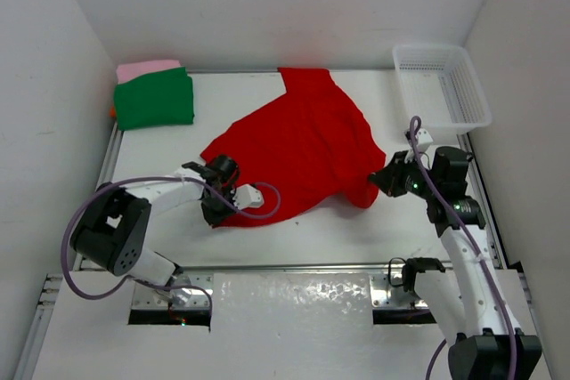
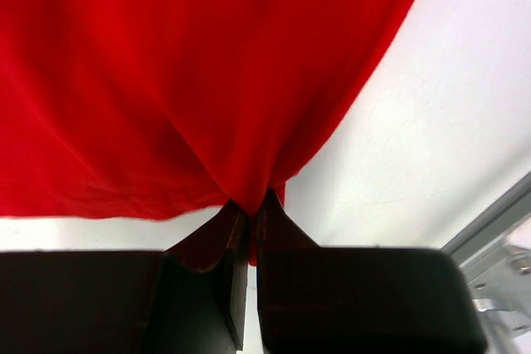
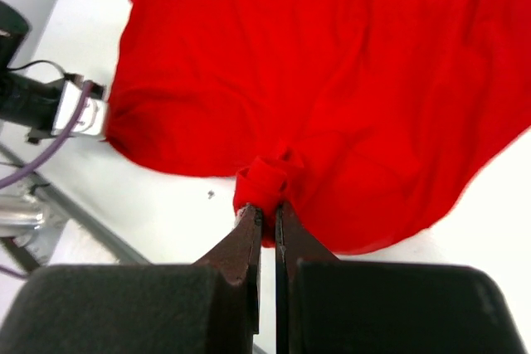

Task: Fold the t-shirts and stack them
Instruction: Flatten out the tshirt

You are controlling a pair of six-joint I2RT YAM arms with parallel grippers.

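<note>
My left gripper (image 2: 251, 205) is pinching the near edge of the red shirt (image 1: 303, 144). Its fingers are closed tight on a small peak of cloth, and the fabric is fanning away from the tips in taut folds. My right gripper (image 3: 267, 213) is likewise clamped on the shirt, biting a rolled knot of fabric right at its tips. It may be a sleeve end or a hem corner; the bunching is hiding which.

The shirt is lying crooked on the table (image 1: 356, 238), spread between the two grippers and running away from both toward the far edge. The green shirt (image 1: 153, 102) is sitting folded on the pink shirt (image 1: 147, 68), well beyond and outboard of the left gripper. The basket (image 1: 429, 47) is standing beyond the right gripper.

Both grips are thin, so I am planning a gentle lift:
- I am going to raise both grippers together and level, so neither pinch takes all the weight.
- I am going to ease them apart until the edge between them is drawing straight, without yanking. A jerk could pull the peak out of the left fingers.
- I am going to carry the held edge forward, away from the bases, so the cloth is laying over itself flat rather than dragging into wrinkles.
- I am going to watch the right-hand knot. If it is unrolling as tension comes on, I would set the shirt down and regrip deeper.
</note>
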